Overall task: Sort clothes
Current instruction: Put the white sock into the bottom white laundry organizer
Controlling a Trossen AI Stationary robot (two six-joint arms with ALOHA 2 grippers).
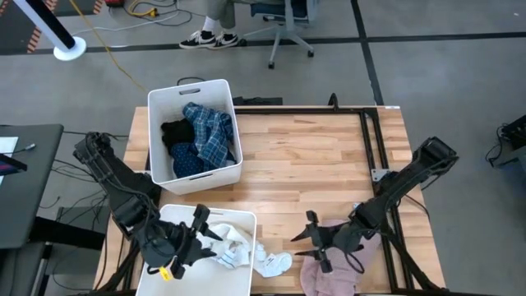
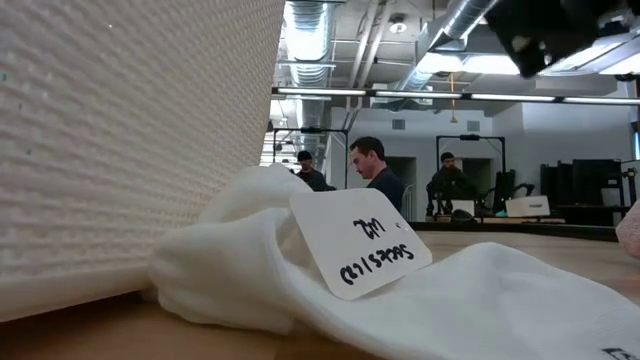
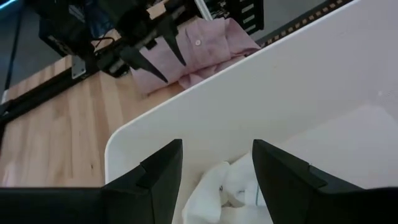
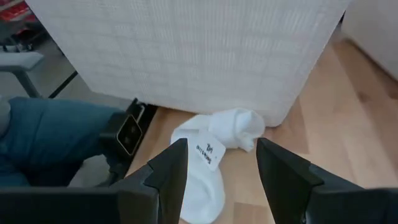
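One white sock (image 1: 273,263) lies flat on the wooden table (image 1: 312,156) just beside the near white bin (image 1: 246,226), at about 6 o'clock on the tabletop. Its long axis runs roughly from 10 to 4 o'clock in the high view, one end touching the bin's wall. A paper tag (image 2: 360,255) with handwriting rests on it. A second bundle of white socks (image 1: 230,245) sits inside that near bin; the count there cannot be told.

The far white bin (image 1: 156,103), at about 11 o'clock, holds three garments: a blue plaid shirt (image 1: 212,131), a black top (image 1: 175,131) and a navy dotted shirt (image 1: 191,162).

A pink shirt (image 1: 333,275) lies crumpled at the table's near edge, around 5 o'clock.

The left gripper (image 1: 205,233) hovers over the near bin, fingers spread and empty. The right gripper (image 1: 306,238) hangs above the table between sock and pink shirt, fingers parted, grasping nothing.
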